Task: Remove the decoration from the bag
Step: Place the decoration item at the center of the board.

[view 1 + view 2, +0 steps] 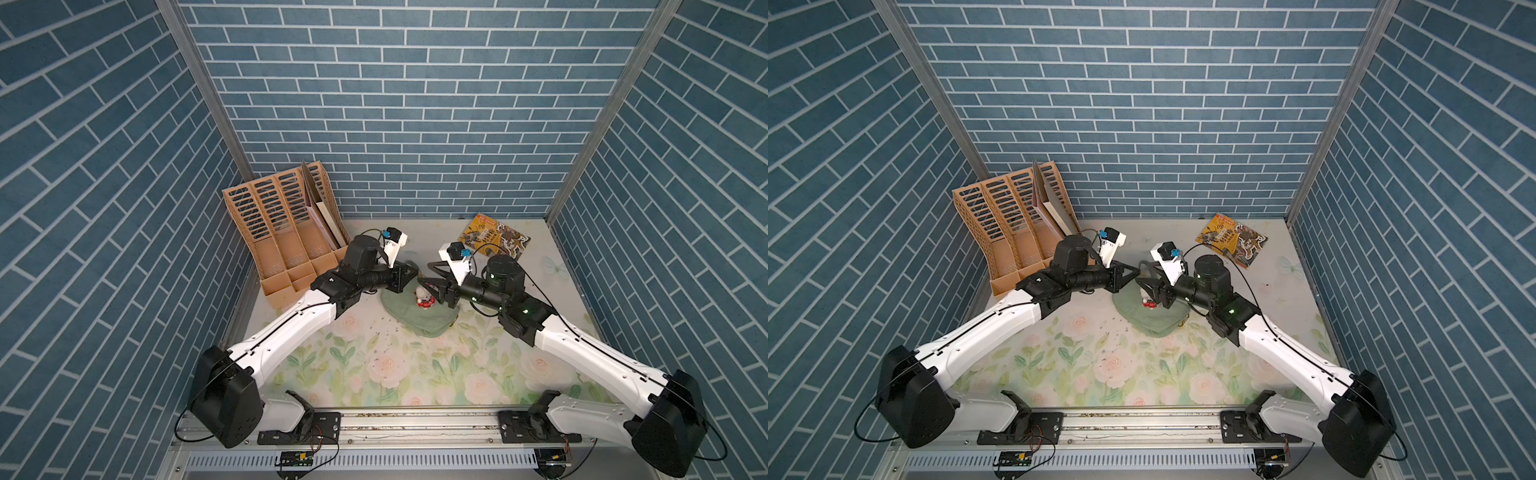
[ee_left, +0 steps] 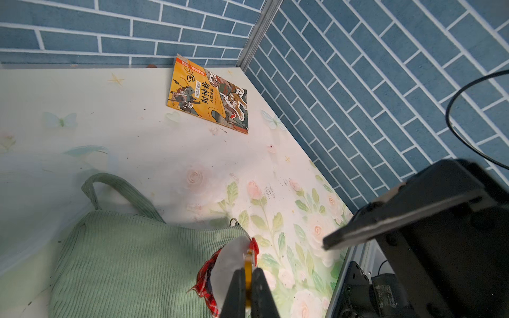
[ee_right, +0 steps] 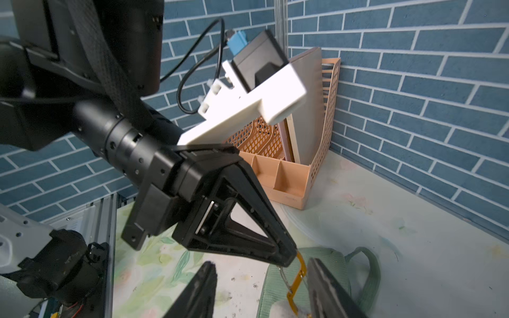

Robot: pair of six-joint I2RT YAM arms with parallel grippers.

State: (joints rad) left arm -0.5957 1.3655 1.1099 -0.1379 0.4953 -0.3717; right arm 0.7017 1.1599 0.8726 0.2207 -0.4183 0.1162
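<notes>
Clenching the gold clasp [image 2: 248, 264] of the decoration [image 2: 231, 264], the left hand [image 2: 246, 289] presses its two fingers flat against the metal, and the clasp's upper curve stands out past the fingertips. Facing it from the opposite side, the right hand [image 3: 261, 296] is released, with its jaws spread wide. In the right wrist view the clasp hangs between them, closer to one finger, and I cannot tell whether it touches that finger. The left hand's tip reaches in between those spread fingers and crowds the space around the clasp; in both top views the two hands meet nearly tip to tip.

Behind the left hand, beside its arm, a peach file rack [image 1: 282, 237] stands in the bench corner with a few thin boards or folders in its end slot. Well beyond the right hand, near the back wall, a yellow illustrated book [image 1: 494, 237] lies flat on the bench [image 1: 374, 365], whose pale floral cover is marked with dark specks.

The bag [image 1: 409, 318] lies flat on the bench directly under both hands. It is sage green, ribbed and half-moon shaped, and its thin strap [image 2: 115, 184] loops onto the bench past the left hand's fingertips. A small metal ring [image 2: 234, 221] shows at its edge. The decoration is a small white plush figure with a red plaid scarf. It hangs above the bag just below the left hand.
</notes>
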